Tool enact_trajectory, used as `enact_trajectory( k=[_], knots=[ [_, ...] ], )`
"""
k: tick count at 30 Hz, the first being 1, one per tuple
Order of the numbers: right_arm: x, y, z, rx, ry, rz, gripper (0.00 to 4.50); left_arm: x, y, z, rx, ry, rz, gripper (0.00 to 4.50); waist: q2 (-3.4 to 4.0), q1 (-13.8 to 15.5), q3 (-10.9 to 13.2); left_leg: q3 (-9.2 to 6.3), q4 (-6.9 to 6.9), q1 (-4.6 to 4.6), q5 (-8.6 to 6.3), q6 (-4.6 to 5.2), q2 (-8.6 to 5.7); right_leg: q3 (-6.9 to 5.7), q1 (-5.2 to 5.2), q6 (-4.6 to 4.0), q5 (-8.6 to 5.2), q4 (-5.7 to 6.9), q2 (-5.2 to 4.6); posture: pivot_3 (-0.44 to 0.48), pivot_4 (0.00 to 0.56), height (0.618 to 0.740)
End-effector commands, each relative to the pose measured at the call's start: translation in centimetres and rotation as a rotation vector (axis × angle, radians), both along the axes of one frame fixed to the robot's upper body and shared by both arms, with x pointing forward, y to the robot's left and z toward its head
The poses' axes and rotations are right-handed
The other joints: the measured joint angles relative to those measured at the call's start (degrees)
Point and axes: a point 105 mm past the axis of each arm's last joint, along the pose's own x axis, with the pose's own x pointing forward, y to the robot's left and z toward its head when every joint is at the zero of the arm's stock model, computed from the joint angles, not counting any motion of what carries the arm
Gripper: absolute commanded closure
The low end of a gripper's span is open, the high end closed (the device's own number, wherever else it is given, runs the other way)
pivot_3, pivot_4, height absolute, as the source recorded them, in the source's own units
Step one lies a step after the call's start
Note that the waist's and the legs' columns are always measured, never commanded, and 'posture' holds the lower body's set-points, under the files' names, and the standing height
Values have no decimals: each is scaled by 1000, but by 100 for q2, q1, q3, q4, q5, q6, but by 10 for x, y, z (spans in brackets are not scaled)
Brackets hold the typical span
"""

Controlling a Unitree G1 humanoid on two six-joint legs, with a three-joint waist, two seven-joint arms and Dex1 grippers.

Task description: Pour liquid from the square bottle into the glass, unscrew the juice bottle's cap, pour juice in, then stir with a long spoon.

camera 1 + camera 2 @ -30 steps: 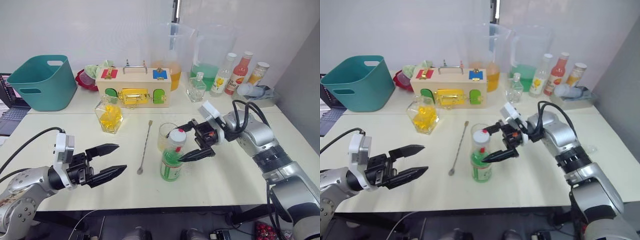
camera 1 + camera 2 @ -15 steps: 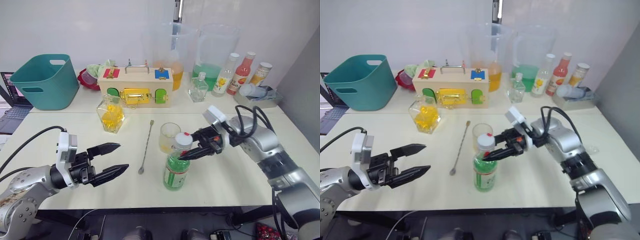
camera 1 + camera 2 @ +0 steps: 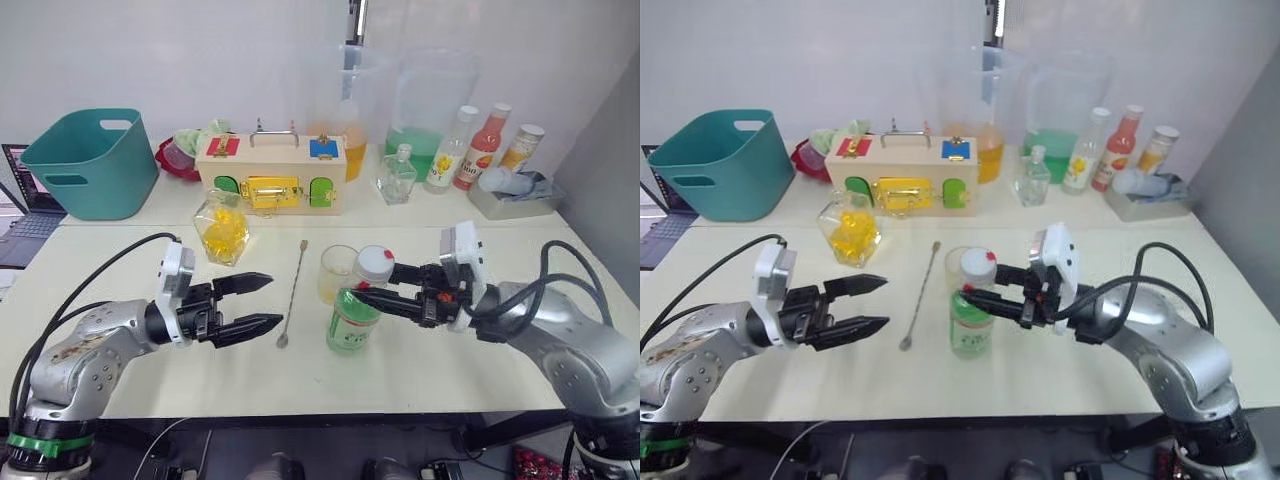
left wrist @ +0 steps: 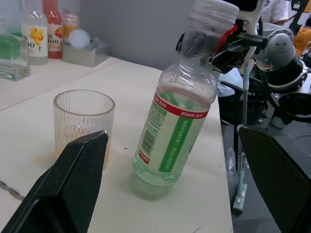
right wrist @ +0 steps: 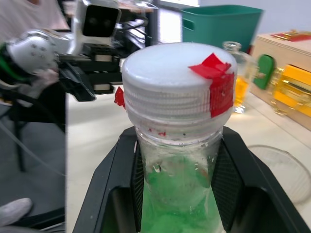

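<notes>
From my head — my right hand [image 3: 372,288] has turned and now clamps the juice bottle [image 3: 352,318] below its cap [image 3: 375,264], tilted beside the glass [image 3: 337,272]; left wrist: my left hand [image 3: 262,303], fingers spread, has moved in over the counter; right wrist: cap still on, ready for unscrewing.

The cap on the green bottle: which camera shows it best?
The right wrist view: the cap is close up, showing ridges and red tape, above the right claw. The left wrist view shows it side-on; both eye views show it small.
</notes>
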Motion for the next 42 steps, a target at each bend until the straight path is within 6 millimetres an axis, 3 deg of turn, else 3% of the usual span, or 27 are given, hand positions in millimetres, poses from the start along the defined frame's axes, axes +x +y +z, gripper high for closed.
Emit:
enact_trajectory(
  k=[1,8,17,19,21,25,29,35,38,42],
  knots=[
    [-2,-6,9,82,-42,-265,3162,5,-9,7,5,-33,-81,0,0,18,0,0,-1,-5,1,-1,0,0,-2,0,0,0,-1,0,150,733],
    [-3,-10,-10,160,56,-513,3166,12,-15,5,19,-19,-145,0,-2,-52,-1,3,1,-20,6,-3,-3,5,-22,2,-4,16,9,0,150,733],
    [-12,0,-28,161,149,-486,3187,12,-12,4,33,-19,-159,0,-6,-58,-5,-1,3,-17,7,-1,-3,6,-16,8,-11,16,14,0,150,733],
    [-12,1,-29,161,156,-463,2123,11,-9,3,34,-23,-145,0,-6,-62,-5,-1,3,-17,7,0,-3,6,-16,7,-12,17,14,0,150,733],
    [-12,2,-29,161,158,-454,1592,11,-8,3,35,-25,-137,0,-7,-70,-5,-3,2,-15,8,1,-2,6,-15,7,-12,17,16,0,150,733],
    [-12,2,-29,160,160,-452,56,11,-8,3,34,-25,-135,0,-7,-66,-5,-3,3,-15,12,7,-2,6,-15,6,-12,17,16,0,150,733],
    [7,-12,-5,128,126,-314,56,3,0,-1,20,-37,-58,0,-7,-129,-4,2,6,-15,11,12,-4,22,-16,6,-10,13,14,0,150,733],
    [2,-30,-1,-71,98,-73,56,-3,5,-1,16,-53,-6,0,-5,-47,-3,-14,7,-15,24,54,-1,2,-5,2,-14,9,14,0,150,733],
    [10,-52,11,-171,32,92,56,-6,10,1,15,-69,40,0,-3,-61,-1,-10,15,-15,19,67,-3,5,3,5,-12,0,13,0,150,733],
    [17,-54,14,-208,2,252,56,-10,12,1,9,-76,78,0,-5,-69,-3,-11,15,-11,20,74,1,2,14,10,-8,-27,15,0,150,733]
  ],
)
